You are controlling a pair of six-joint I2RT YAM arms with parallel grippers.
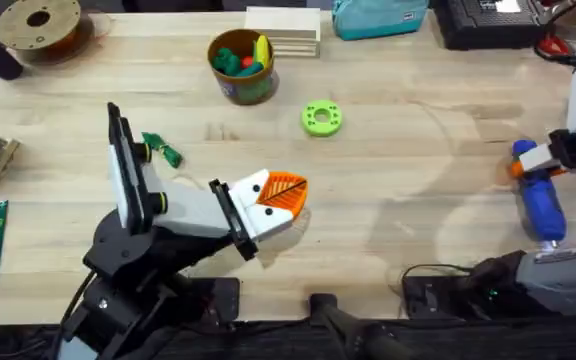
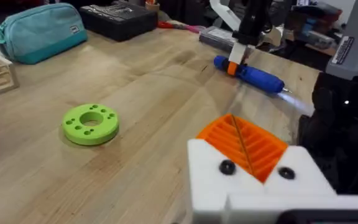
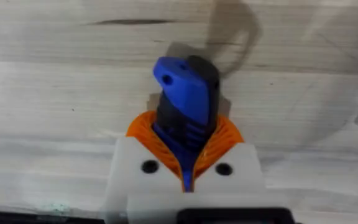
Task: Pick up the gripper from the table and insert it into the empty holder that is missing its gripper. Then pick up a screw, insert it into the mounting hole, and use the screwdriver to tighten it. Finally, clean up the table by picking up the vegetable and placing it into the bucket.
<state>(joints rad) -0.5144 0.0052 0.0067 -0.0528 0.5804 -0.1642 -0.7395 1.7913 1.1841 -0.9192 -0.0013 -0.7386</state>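
Two tools are in play from overhead: my right tool (image 1: 536, 160) pinches the blue screwdriver (image 1: 543, 203) near its rear end at the right side of the table (image 1: 408, 160), the body lying flat and pointing toward me, while my left tool (image 1: 280, 200) rests mid-table with its orange pads pressed together on nothing. The dark green vegetable (image 1: 162, 149) lies just beside the left arm, well apart from the bucket (image 1: 241, 66) at the back. From the left wrist I see the closed pads (image 2: 244, 144) up close, the green ring (image 2: 91, 123) nearby, and the screwdriver (image 2: 250, 74) across the table with its silver bit showing. From the right wrist, the pads (image 3: 219, 138) clamp the screwdriver's butt (image 3: 185, 102). I judge it rigid, smooth and fairly weighty; gripped this far back it may droop or twist, so I'd want the hold nearer mid-body.
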